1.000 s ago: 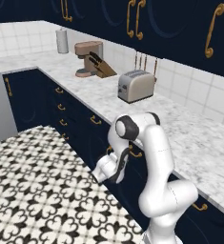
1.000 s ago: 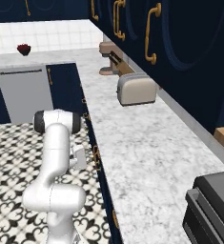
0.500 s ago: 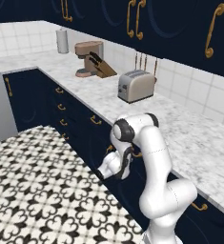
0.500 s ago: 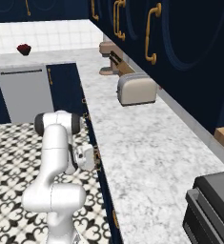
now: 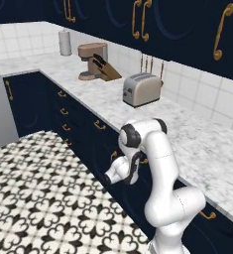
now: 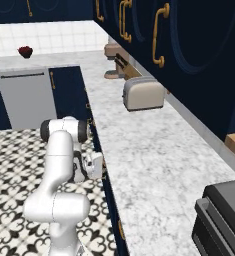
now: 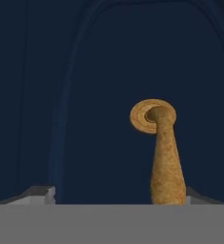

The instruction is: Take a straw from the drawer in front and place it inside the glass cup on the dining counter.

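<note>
Gripper (image 7: 116,198) now closer against the drawer (image 7: 108,71), brass handle (image 7: 163,152) between spread fingertips, grasping nothing.

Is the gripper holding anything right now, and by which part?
Cannot tell. The gripper is right at the drawer's brass handle, fingers either side, but closure on it isn't visible.

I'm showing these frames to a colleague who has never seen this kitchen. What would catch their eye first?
Probably the white arm, bent low in front of the navy-blue cabinets under the marble worktop. Next, in the hand view, a curved brass handle stands very close against a dark navy front. On the worktop by the white tiles sits a silver toaster, with a brown knife block further along.
</note>
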Available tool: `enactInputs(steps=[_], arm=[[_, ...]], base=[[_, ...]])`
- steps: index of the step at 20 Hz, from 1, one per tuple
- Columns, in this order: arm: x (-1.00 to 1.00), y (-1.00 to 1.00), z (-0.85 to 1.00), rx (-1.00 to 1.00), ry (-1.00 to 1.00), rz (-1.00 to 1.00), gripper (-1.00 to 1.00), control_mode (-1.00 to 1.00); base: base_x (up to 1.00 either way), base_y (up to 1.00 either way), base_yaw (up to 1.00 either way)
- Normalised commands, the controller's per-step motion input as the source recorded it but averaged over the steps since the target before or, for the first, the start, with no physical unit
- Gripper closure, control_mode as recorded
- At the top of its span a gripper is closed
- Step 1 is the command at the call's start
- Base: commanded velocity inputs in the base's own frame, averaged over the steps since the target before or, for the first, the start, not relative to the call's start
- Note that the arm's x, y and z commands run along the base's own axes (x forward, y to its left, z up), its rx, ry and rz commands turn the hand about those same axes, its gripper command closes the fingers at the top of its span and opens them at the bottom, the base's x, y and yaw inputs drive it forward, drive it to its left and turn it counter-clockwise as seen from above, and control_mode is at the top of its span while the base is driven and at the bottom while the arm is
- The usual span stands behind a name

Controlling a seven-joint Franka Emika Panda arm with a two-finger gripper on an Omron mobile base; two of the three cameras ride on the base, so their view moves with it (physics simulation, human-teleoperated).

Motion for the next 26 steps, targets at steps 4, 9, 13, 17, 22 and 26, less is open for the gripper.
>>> enactInputs(steps=[4,9,13,17,22,26], arm=[[-0.15,0.17,0.0,0.1,0.0,0.0,1.0,-1.0],[-0.35,0.8,0.0,0.05,0.0,0.04,1.0,-1.0],[-0.48,1.0,0.0,0.01,0.0,0.04,1.0,-1.0],[-0.47,1.0,0.02,0.01,0.0,0.06,1.0,-1.0],[-0.4,1.0,0.02,0.01,0.02,0.06,1.0,-1.0],[-0.33,1.0,0.02,0.03,0.05,0.06,1.0,-1.0]], base=[[0.0,0.0,0.0],[0.0,0.0,0.0],[0.0,0.0,0.0],[0.0,0.0,0.0],[0.0,0.0,0.0],[0.0,0.0,0.0]])
